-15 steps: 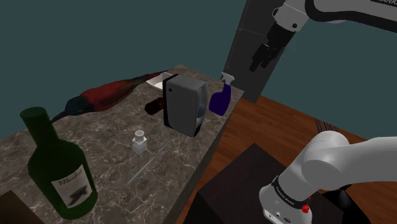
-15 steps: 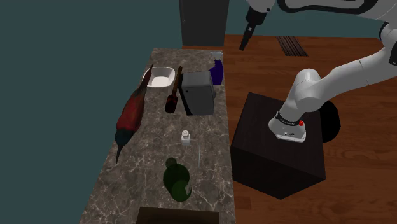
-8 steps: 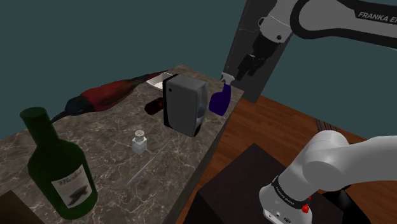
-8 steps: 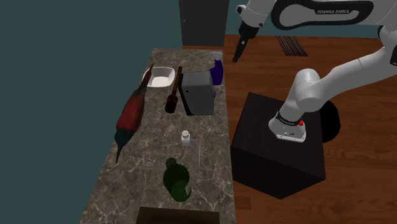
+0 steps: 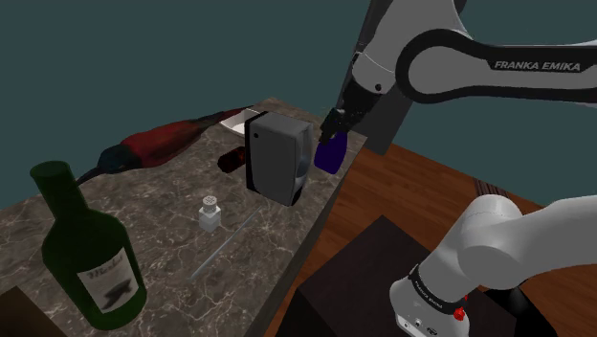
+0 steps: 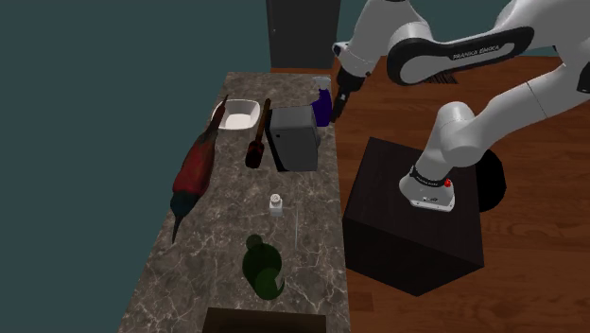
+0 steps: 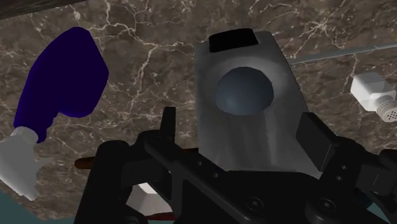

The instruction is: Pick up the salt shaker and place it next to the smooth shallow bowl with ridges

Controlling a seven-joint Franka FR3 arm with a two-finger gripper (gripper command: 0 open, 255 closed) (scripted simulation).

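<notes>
The small white salt shaker with a perforated cap (image 5: 210,212) stands upright on bare dark marbled countertop (image 5: 163,251), well apart from the black two-finger gripper (image 5: 334,124) and past a grey boxy appliance (image 5: 276,156). The gripper hangs spread and empty at the counter's edge, just above a blue spray bottle (image 5: 330,151). A white shallow bowl (image 6: 239,114) sits across the counter from it.

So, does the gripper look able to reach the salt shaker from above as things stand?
Probably yes. The salt shaker stands alone on open counter, apart from the grey appliance and the green bottle. The gripper hangs open near the blue spray bottle, so it must clear the appliance.
</notes>
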